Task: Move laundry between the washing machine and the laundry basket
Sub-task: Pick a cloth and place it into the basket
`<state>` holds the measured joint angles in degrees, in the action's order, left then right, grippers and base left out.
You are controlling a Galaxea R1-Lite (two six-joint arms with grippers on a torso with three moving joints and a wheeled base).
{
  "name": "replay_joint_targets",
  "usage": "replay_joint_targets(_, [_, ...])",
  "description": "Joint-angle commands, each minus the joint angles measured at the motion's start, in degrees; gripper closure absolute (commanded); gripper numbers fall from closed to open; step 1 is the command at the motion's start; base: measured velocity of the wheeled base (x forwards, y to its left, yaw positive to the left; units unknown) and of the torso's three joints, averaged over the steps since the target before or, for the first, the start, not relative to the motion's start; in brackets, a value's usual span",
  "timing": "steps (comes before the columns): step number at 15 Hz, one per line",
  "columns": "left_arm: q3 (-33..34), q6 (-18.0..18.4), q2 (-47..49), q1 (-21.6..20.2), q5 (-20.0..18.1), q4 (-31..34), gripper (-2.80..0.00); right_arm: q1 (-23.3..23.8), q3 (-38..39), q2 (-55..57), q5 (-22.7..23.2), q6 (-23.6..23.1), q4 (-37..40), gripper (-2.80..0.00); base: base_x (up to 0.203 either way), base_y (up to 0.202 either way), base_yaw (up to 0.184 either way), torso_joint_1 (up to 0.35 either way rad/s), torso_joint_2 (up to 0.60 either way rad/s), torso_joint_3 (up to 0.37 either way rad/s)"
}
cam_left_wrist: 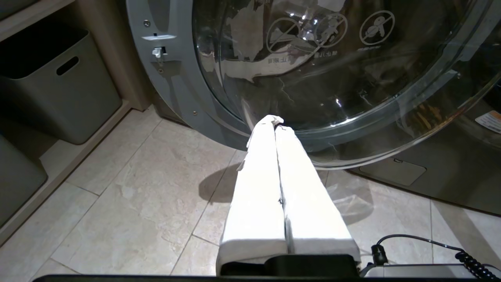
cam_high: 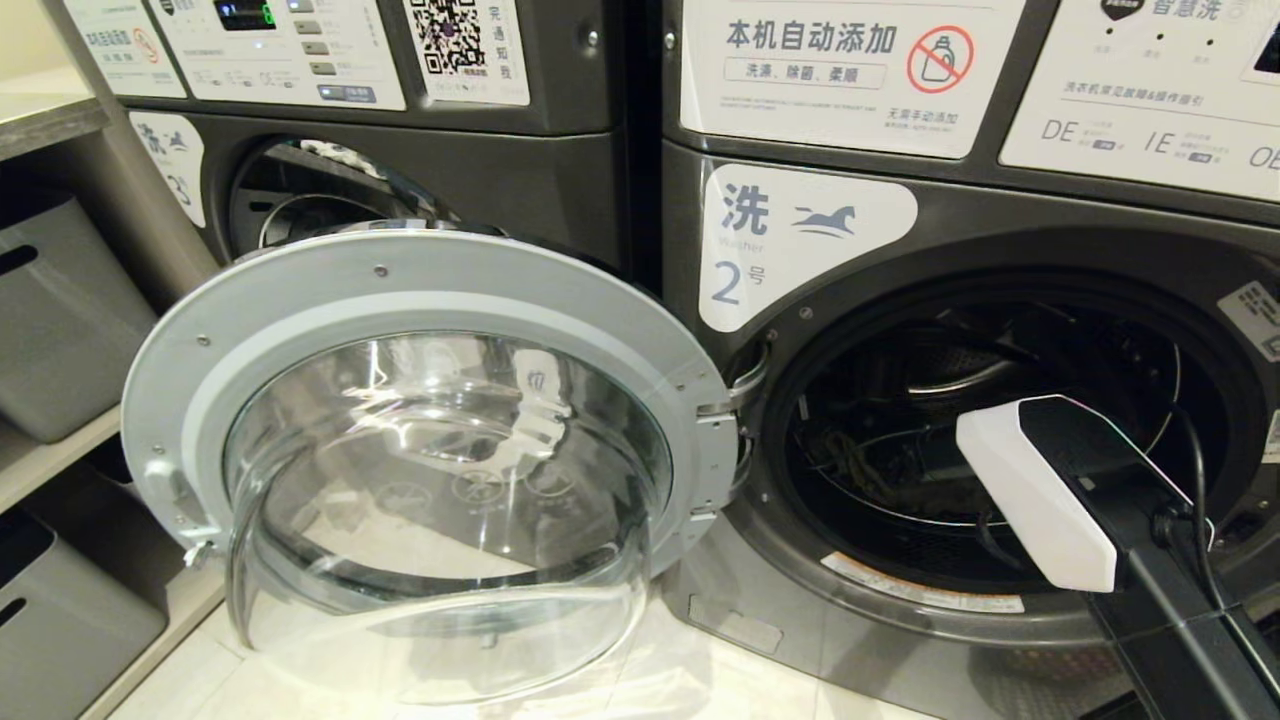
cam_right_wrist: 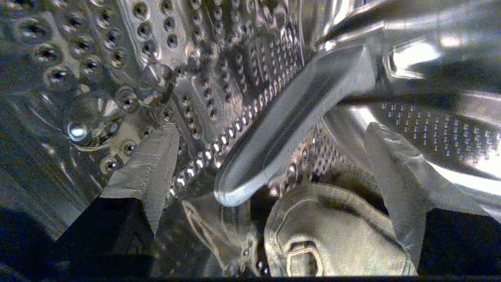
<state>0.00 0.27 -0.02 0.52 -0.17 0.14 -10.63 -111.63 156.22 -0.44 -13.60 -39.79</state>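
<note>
The washing machine [cam_high: 1000, 225] marked "2" stands with its round glass door [cam_high: 430, 430] swung wide to the left. My right arm [cam_high: 1040, 490] reaches into the dark drum. Inside it, my right gripper [cam_right_wrist: 272, 129] is open, its fingers [cam_right_wrist: 150, 168] spread wide. A dark grey-olive piece of laundry [cam_right_wrist: 332, 231] lies on the drum floor just beneath and between them, untouched. My left gripper [cam_left_wrist: 276, 121] hangs low over the floor tiles below the door, shut with nothing in it. The laundry basket is out of view.
A raised drum paddle [cam_right_wrist: 289, 121] runs slantwise right ahead of the right gripper. The open door covers the front of the machine marked "3" [cam_high: 400, 170]. Grey storage bins [cam_high: 60, 320] sit on shelves at the left. Pale floor tiles [cam_left_wrist: 129, 188] lie under the left gripper.
</note>
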Motion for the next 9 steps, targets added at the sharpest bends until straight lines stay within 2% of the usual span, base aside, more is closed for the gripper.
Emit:
replay_joint_targets(1, [0.0, 0.0, 0.0, 0.0, 0.0, 0.0, 0.00, 0.3, 0.0, 0.6, -1.1, -0.2, -0.3, -2.80, 0.000, 0.000, 0.000, 0.000, 0.00, 0.000])
replay_joint_targets(9, [0.0, 0.0, 0.0, 0.0, 0.0, -0.1, 0.00, 3.0, 0.0, -0.3, -4.9, 0.0, -0.4, -2.80, 0.000, 0.000, 0.000, 0.000, 0.00, 0.000])
